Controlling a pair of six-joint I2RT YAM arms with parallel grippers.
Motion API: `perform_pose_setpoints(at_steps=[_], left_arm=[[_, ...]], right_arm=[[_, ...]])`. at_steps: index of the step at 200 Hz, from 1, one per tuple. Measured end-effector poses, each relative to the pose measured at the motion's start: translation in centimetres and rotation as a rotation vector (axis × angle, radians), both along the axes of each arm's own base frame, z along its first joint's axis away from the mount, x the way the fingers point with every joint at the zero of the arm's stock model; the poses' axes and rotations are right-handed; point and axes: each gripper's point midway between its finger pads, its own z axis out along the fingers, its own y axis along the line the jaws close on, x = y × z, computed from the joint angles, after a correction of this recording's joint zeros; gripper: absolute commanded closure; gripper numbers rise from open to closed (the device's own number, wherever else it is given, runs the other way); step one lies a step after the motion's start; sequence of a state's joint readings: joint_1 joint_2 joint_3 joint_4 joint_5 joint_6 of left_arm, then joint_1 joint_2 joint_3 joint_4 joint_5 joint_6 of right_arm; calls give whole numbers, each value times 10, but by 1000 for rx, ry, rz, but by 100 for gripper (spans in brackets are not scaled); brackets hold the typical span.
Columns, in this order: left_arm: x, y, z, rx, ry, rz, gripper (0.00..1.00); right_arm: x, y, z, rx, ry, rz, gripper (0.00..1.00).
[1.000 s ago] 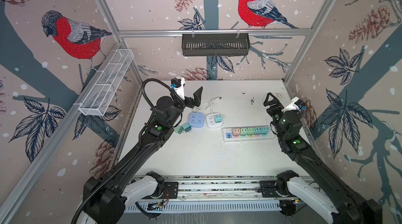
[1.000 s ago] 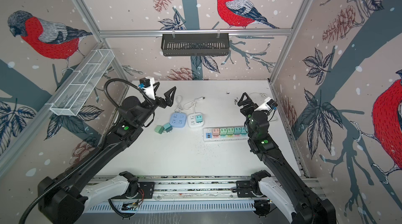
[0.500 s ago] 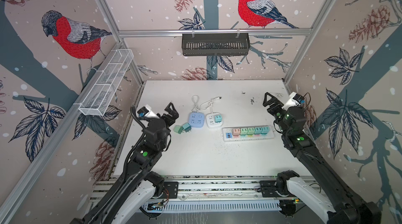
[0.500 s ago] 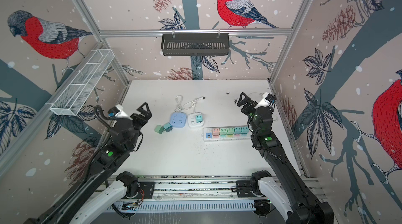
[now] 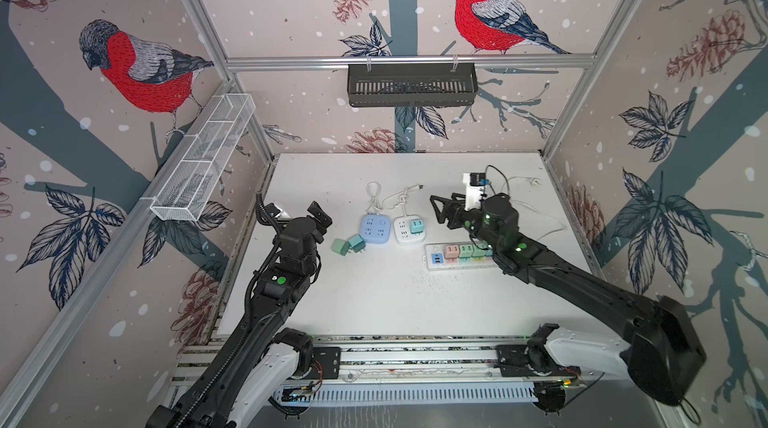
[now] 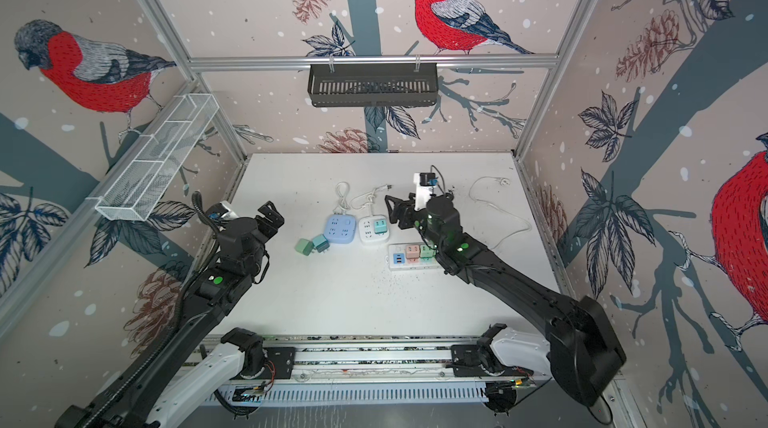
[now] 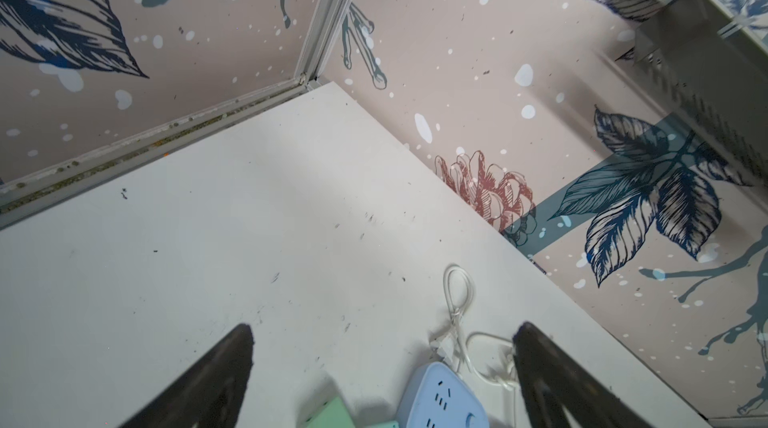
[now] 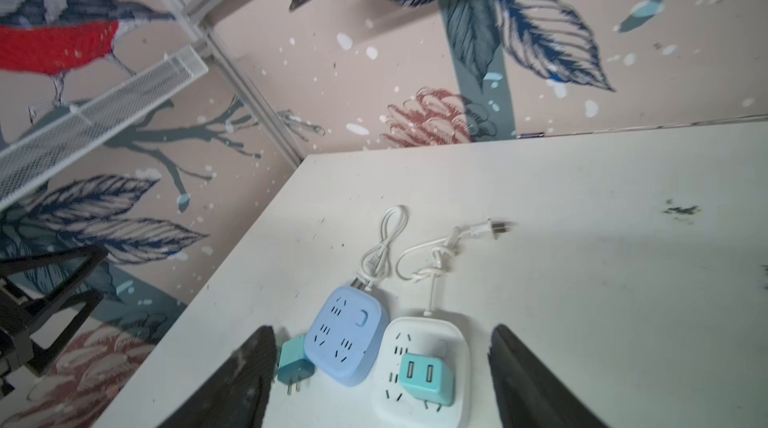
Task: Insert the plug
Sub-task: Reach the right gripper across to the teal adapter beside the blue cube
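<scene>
While my right gripper (image 5: 436, 210) hangs spread and empty over the white socket block (image 8: 415, 334), I judge it is not lined up to straddle the teal plug (image 8: 426, 380) resting on that block. Its USB face looks upward toward the back wall, prongs apparently down in the block, so its long axis seems upright, the plug seated.

Blue socket cube (image 5: 375, 229), teal plug (image 5: 417, 225)
</scene>
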State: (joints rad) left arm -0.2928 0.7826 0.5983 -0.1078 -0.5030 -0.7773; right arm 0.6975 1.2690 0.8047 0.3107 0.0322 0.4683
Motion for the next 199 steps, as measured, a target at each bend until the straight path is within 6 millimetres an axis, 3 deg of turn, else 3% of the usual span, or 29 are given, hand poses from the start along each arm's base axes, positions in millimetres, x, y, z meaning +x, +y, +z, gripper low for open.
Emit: perform_pose_setpoints(at_steps=[49,98,120,147,172,199], left_arm=[[4,8,-25,-43,29,-20,3],[9,28,-46,-112,75,11,3],[8,30,-52,-133,84,12,3],[8,30,-56,-155,89,10,3],[9,34,-53,-162,75,19,3],[9,33,-47,-170,49,11,3]], right_arm=[[-21,103,-56,-184,109,163,30],[-23,193,-86,-312,169,264,43],[-16,212,-109,-364,211,277,49],[-12,216,-139,-430,261,279,47],[-13,223,-146,-463,267,300,48],[-26,235,-156,-482,271,337,56]])
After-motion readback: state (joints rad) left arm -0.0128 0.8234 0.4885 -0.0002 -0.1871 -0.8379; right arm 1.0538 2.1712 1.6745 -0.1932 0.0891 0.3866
